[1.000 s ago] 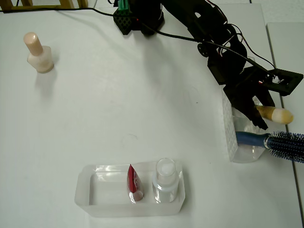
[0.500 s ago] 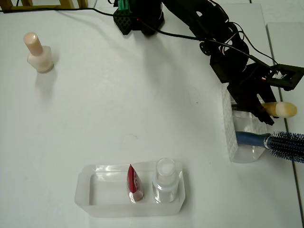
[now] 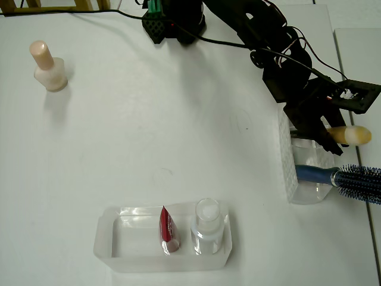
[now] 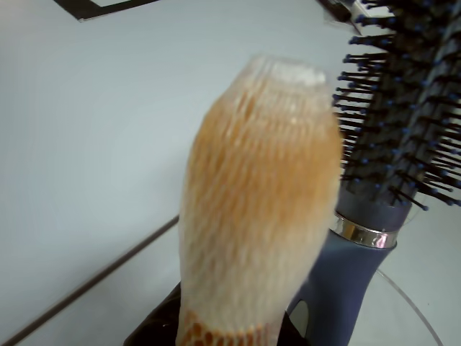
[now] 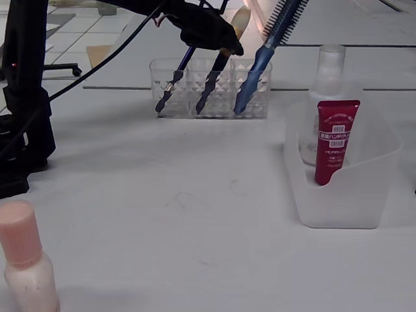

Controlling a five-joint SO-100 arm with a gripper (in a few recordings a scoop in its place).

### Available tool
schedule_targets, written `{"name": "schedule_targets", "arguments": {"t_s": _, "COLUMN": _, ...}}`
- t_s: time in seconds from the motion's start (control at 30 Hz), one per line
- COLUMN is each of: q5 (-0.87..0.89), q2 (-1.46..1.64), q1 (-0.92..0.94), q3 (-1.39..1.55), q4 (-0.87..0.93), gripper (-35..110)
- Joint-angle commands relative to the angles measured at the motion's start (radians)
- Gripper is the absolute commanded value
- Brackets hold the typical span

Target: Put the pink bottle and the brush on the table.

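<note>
Hand (image 3: 324, 134) is over the clear holder (image 3: 289, 173) at the desk's right edge in the overhead view, and its dark fingers are clamped on the brush (image 3: 348, 136), gripping the stem just below the head. In the fixed view my hand (image 5: 224, 44) sits above the holder (image 5: 211, 88) with the brush (image 5: 218, 71) slanting down from the grip, its dark lower end inside the middle compartment, so the brush is not out of the holder yet.

Right in front of my wrist camera is the brush head (image 4: 259, 202), tan fading to cream at the tip, wrapped in a fine white net. Just beside it, on the right in that view, stands the blue hairbrush (image 4: 382, 158), bristles up and a silver band round its neck. From overhead the hairbrush (image 3: 351, 177) leans out past the holder, just below my hand in the picture. In the fixed view a thin dark stick (image 5: 174, 78) leans in the compartment on the other side of the brush.

Well away from my hand, near the far left corner of the desk (image 3: 149, 119) overhead, the pink bottle (image 3: 47, 67) stands upright on the bare surface; the fixed view has it (image 5: 25, 260) close to the camera at bottom left.

Also apart from my hand, toward the lower middle overhead, a frosted tray (image 3: 113, 238) holds a red tube (image 3: 167, 229) and a clear bottle (image 3: 208, 229) side by side.
</note>
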Motion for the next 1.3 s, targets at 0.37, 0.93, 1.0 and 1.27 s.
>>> {"name": "schedule_targets", "arguments": {"t_s": 0.37, "q5": 0.034, "q2": 0.225, "q1": 0.012, "q3": -0.089, "q4": 0.233, "gripper": 0}}
{"name": "schedule_targets", "arguments": {"t_s": 0.93, "q5": 0.184, "q2": 0.365, "q1": 0.020, "q3": -0.436, "q4": 0.676, "gripper": 0}}
{"name": "schedule_targets", "arguments": {"t_s": 1.0, "q5": 0.184, "q2": 0.377, "q1": 0.029, "q3": -0.463, "q4": 0.719, "gripper": 0}}
{"name": "schedule_targets", "arguments": {"t_s": 1.27, "q5": 0.178, "q2": 0.446, "q1": 0.124, "q3": -0.509, "q4": 0.844, "gripper": 0}}
